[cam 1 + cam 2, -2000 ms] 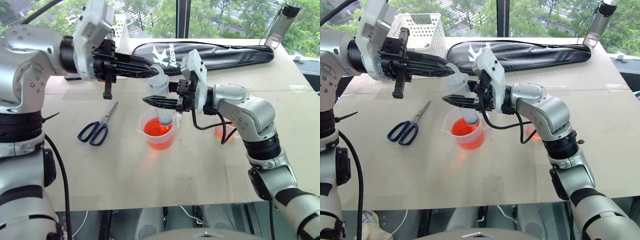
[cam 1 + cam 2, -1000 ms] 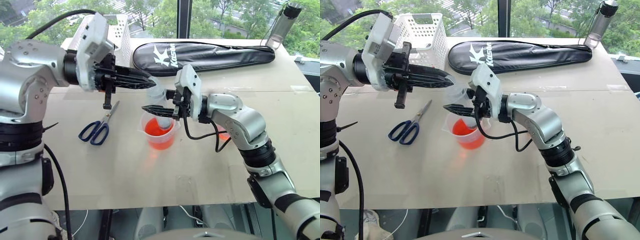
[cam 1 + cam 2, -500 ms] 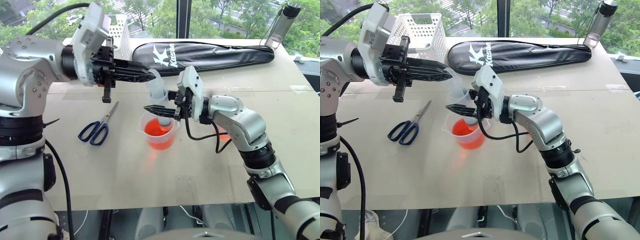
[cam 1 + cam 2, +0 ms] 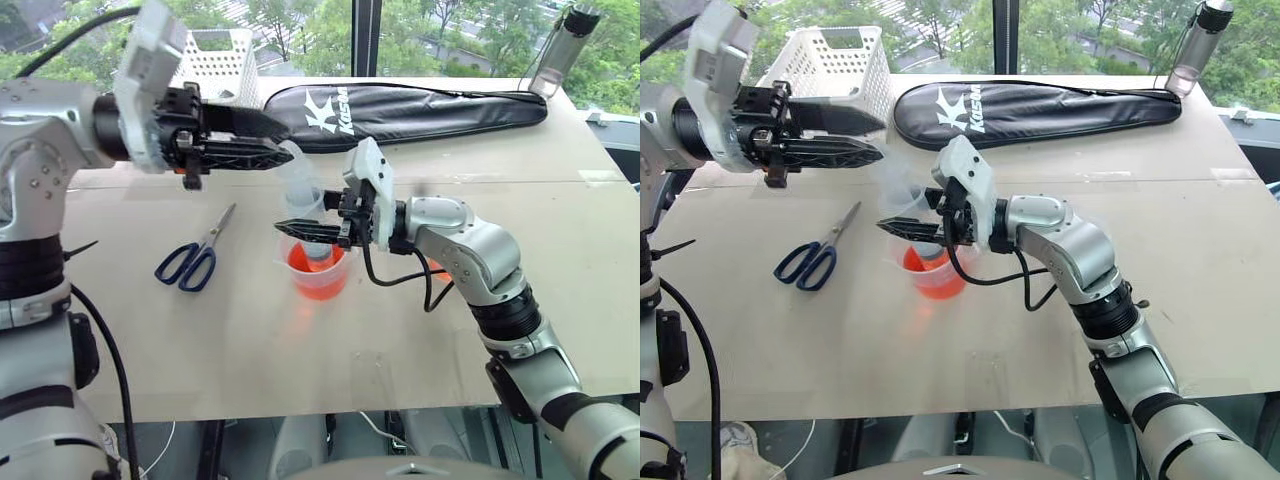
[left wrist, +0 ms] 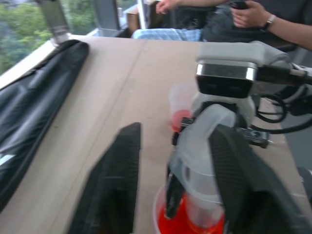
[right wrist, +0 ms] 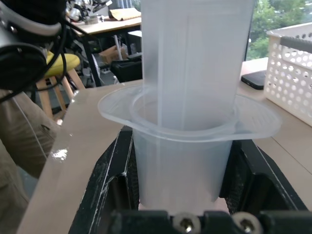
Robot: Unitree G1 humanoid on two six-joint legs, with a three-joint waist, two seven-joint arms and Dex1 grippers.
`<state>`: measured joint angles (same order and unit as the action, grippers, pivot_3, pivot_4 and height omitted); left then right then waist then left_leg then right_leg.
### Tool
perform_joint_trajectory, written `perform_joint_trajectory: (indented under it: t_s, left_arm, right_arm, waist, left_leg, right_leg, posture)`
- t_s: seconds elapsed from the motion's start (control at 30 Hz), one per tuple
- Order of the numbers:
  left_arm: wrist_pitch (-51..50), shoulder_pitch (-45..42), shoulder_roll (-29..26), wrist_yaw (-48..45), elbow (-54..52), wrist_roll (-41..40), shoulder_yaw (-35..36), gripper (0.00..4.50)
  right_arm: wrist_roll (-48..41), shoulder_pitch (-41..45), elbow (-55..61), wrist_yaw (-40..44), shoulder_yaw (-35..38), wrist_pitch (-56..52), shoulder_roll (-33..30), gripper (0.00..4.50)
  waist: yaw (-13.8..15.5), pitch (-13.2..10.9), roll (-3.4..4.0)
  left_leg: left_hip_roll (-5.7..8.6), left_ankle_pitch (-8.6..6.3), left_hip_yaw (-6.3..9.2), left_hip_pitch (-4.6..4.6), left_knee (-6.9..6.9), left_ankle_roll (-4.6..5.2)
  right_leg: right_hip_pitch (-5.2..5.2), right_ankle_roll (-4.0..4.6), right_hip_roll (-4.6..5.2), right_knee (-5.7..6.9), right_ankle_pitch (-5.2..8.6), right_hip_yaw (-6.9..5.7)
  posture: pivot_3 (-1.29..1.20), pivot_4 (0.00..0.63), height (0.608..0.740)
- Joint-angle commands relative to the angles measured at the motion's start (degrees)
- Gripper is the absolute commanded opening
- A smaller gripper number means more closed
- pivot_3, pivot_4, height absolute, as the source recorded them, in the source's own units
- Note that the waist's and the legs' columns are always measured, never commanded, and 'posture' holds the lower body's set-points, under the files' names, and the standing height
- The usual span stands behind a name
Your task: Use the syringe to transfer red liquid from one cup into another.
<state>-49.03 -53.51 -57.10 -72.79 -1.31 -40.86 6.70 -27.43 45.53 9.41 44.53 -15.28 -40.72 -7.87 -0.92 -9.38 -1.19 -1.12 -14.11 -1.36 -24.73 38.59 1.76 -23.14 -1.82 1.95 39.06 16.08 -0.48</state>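
The syringe (image 4: 305, 205) stands almost upright with its tip down inside the larger beaker (image 4: 320, 268), which holds a deep body of red liquid (image 4: 318, 274). The right gripper (image 4: 312, 232) grasps the syringe on its barrel, just under the flange: in the right wrist view the two black fingers (image 6: 112, 168) press on both sides of the barrel. So the tool is firmly held and it is not released.

The left gripper (image 4: 272, 138) is beside the upper end of the syringe, near the plunger top. Its fingers (image 5: 114, 180) stand apart, one on each side of the plunger in the left wrist view, and they hold nothing. Whether they touch the plunger, I cannot tell.

The smaller handled cup (image 5: 179, 108) stands beyond the syringe on the side of the right arm, apart from the beaker, with only a shallow layer of red at its bottom.

As I judge it, the task is in its early half. The tip is in the source liquid, but I cannot tell whether any red liquid is inside the barrel. What is left: to fill the syringe by pulling the plunger, to lift it out of the beaker, to carry it over the smaller cup and to press the plunger there.

The blue-handled scissors (image 4: 192, 252) lie on the table (image 4: 250, 350), well apart from the syringe on the left arm's side, and play no part.
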Motion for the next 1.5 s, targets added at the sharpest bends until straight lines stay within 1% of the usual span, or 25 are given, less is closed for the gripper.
perform_joint_trajectory:
  t_s: [0.03, 0.17, 0.23, 0.37, 0.5, 0.63, 0.73, 1.03, 1.13, 1.23, 1.27, 1.3, 1.5]
  left_arm:
    - [-3.36, 3.36, -3.43, -1.81, 0.97, -3.08, 4.92, 3.10]
    - [-3.81, 12.06, -6.96, -5.13, 1.02, -4.09, 7.76, 3.10]
    - [-2.07, 15.82, -7.36, -5.16, 0.31, -3.17, 8.27, 3.10]
    - [-3.13, 22.28, -4.92, -2.11, -4.90, -5.92, 10.90, 3.10]
    - [-0.73, 28.19, -2.14, 0.74, -9.61, -5.52, 12.01, 3.10]
    - [-1.07, 29.09, 3.09, 7.31, -16.66, -7.40, 11.16, 3.10]
    - [-1.23, 29.07, 4.85, 10.10, -19.47, -7.73, 10.03, 3.10]
    - [0.22, 25.94, 9.80, 16.09, -19.98, -7.50, 7.03, 3.10]
    - [-0.33, 25.89, 9.76, 15.28, -20.09, -8.23, 5.93, 3.10]
    - [0.00, 25.99, 10.34, 15.58, -20.42, -8.45, 5.63, 3.83]
    - [1.08, 25.87, 10.75, 16.18, -20.29, -7.60, 5.38, 4.32]
    - [1.79, 25.74, 11.04, 16.66, -20.11, -7.11, 5.18, 4.50]
    - [2.31, 25.25, 11.49, 17.25, -19.61, -7.88, 5.05, 4.50]
  right_arm:
    - [-2.81, 2.21, 1.50, -0.42, 3.38, -0.57, 0.75, 1.58]
    - [-3.84, 2.51, 1.86, -0.98, 4.08, -1.60, 1.05, 1.58]
    - [-4.32, 2.50, 2.13, -1.14, 4.23, -2.04, 1.17, 1.58]
    - [-4.91, 2.42, 2.57, -1.45, 4.48, -2.62, 1.17, 1.58]
    - [-4.99, 2.65, 2.25, -1.78, 4.87, -2.60, 1.20, 1.58]
    - [-5.37, 2.99, 2.36, -2.02, 5.11, -2.60, 1.12, 1.58]
    - [-5.56, 3.05, 2.64, -2.20, 5.08, -2.53, 1.21, 1.58]
    - [-6.19, 3.28, 3.23, -1.90, 4.59, -2.79, 1.15, 1.58]
    - [-6.27, 3.38, 3.34, -2.03, 4.57, -2.92, 1.30, 1.58]
    - [-6.36, 3.41, 3.50, -2.15, 4.59, -3.07, 1.35, 1.58]
    - [-6.36, 3.40, 3.55, -2.18, 4.60, -3.11, 1.36, 1.58]
    - [-6.36, 3.40, 3.58, -2.21, 4.62, -3.16, 1.38, 1.58]
    - [-6.38, 3.31, 3.83, -2.36, 4.79, -3.63, 1.37, 1.58]
  waist:
    - [-0.05, 0.01, -0.01]
    - [-0.35, 0.01, -0.01]
    - [-0.47, 0.00, 0.00]
    - [0.14, 0.04, -0.07]
    - [0.03, 0.05, -0.06]
    - [0.15, 0.08, -0.13]
    - [0.09, 0.08, -0.13]
    - [0.09, 0.09, -0.13]
    - [0.08, 0.09, -0.13]
    - [0.07, 0.09, -0.13]
    - [0.07, 0.09, -0.13]
    - [0.07, 0.09, -0.13]
    - [0.07, 0.09, -0.13]
  left_leg:
    - [0.01, 0.00, -0.01, 0.02, 0.01, 0.00]
    - [0.00, 0.00, -0.02, 0.02, -0.03, 0.00]
    - [-0.01, 0.00, -0.05, 0.03, -0.07, -0.01]
    - [-0.02, 0.00, -0.01, 0.00, -0.05, 0.00]
    - [-0.03, 0.00, -0.04, 0.04, -0.06, 0.00]
    - [-0.02, 0.00, -0.01, -0.01, -0.05, 0.00]
    - [-0.02, 0.00, 0.00, 0.01, -0.05, 0.00]
    - [-0.01, 0.00, -0.01, 0.03, -0.05, 0.00]
    - [-0.01, 0.00, -0.01, 0.02, -0.06, 0.00]
    - [-0.01, 0.00, -0.03, 0.03, -0.06, 0.00]
    - [-0.01, 0.00, -0.03, 0.03, -0.06, 0.00]
    - [-0.01, 0.00, -0.03, 0.03, -0.06, -0.01]
    - [-0.01, 0.00, -0.02, 0.03, -0.06, 0.00]
  right_leg:
    - [0.00, 0.00, 0.00, 0.01, 0.00, 0.01]
    - [-0.01, 0.00, 0.05, 0.00, 0.00, 0.04]
    - [-0.05, 0.00, 0.06, 0.00, 0.00, 0.06]
    - [-0.03, 0.01, 0.14, -0.02, 0.00, 0.00]
    - [-0.02, 0.01, 0.22, 0.00, 0.00, 0.06]
    - [-0.02, 0.01, 0.26, 0.00, 0.00, 0.09]
    - [-0.01, 0.02, 0.25, 0.01, -0.01, 0.17]
    - [-0.01, 0.02, 0.21, 0.02, -0.01, 0.15]
    - [-0.01, 0.02, 0.21, 0.01, -0.01, 0.14]
    - [-0.01, 0.02, 0.21, 0.02, -0.01, 0.14]
    - [-0.01, 0.02, 0.21, 0.02, -0.01, 0.13]
    - [-0.01, 0.02, 0.21, 0.01, -0.01, 0.13]
    - [-0.01, 0.02, 0.21, 0.01, -0.01, 0.13]
  posture:
    - [0.00, 0.150, 0.724]
    - [0.00, 0.150, 0.724]
    - [0.00, 0.150, 0.724]
    - [0.00, 0.150, 0.724]
    - [0.00, 0.150, 0.724]
    - [0.00, 0.150, 0.724]
    - [0.00, 0.150, 0.724]
    - [0.00, 0.150, 0.724]
    - [0.00, 0.150, 0.724]
    - [0.00, 0.150, 0.724]
    - [0.00, 0.150, 0.724]
    - [0.00, 0.150, 0.724]
    - [0.00, 0.150, 0.724]
